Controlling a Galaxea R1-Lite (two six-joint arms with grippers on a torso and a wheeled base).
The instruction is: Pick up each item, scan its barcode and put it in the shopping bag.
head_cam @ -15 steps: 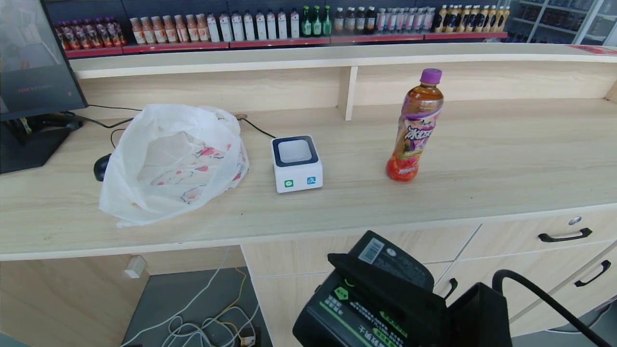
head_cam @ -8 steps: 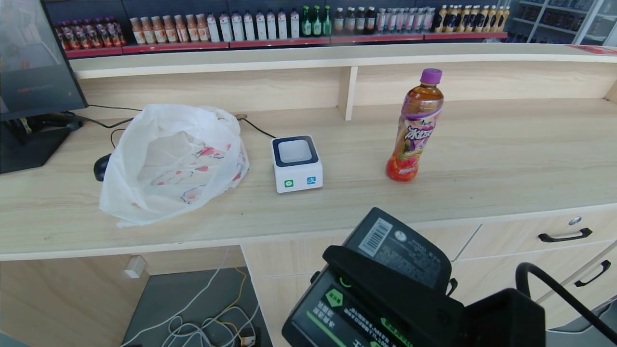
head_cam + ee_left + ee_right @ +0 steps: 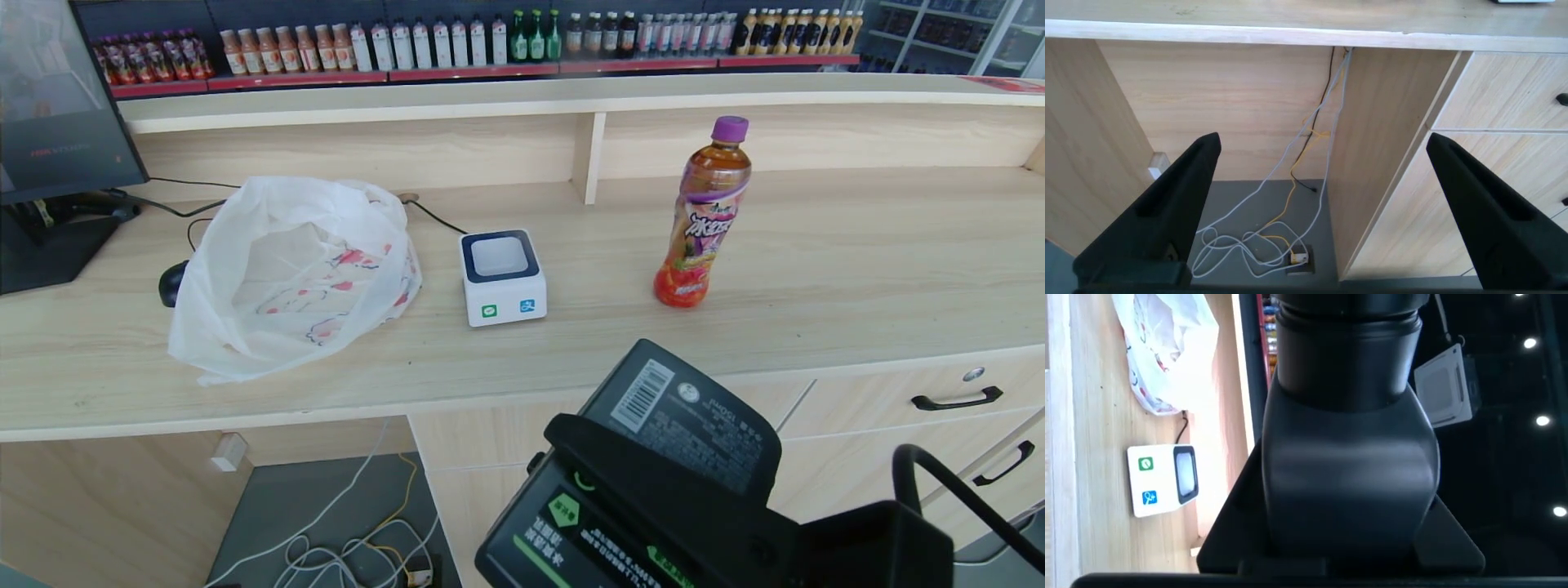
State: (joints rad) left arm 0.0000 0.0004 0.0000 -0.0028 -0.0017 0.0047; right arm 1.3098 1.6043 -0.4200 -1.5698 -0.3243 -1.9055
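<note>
- The right gripper (image 3: 645,482) is holding the black container (image 3: 694,416); its fingers are clamping the body crosswise, one dark finger lying across the top face.
- The black container is hanging in the air at the near side of the counter (image 3: 816,278), in front of its near edge, to the near right of the scanner (image 3: 502,276) and apart from it.
- A white barcode label (image 3: 642,395) is facing upward at the container's far left corner; green and white print is showing on the near part.
- The left gripper (image 3: 1323,220) is hanging low in front of the counter, about level with its top. Its fingers are spread wide with nothing between them, and loose cables (image 3: 1266,245) are lying on the floor beyond.
- The shopping bag (image 3: 286,278), of white plastic with red print, is lying slumped on the left part of the counter, its mouth gaping open.
- The scanner, a white box with a dark-framed window on top, is sitting just to the right of the bag, between it and the bottle (image 3: 702,216).
- The bottle, filled with an orange drink and closed with a purple cap, is standing upright on the counter, right of the scanner and well apart from it.
- A dark mouse (image 3: 171,283) is lying at the bag's left edge, and a monitor (image 3: 57,106) is standing at the far left.
- Rows of drinks (image 3: 490,37) are lining the shelf beyond the counter.
</note>
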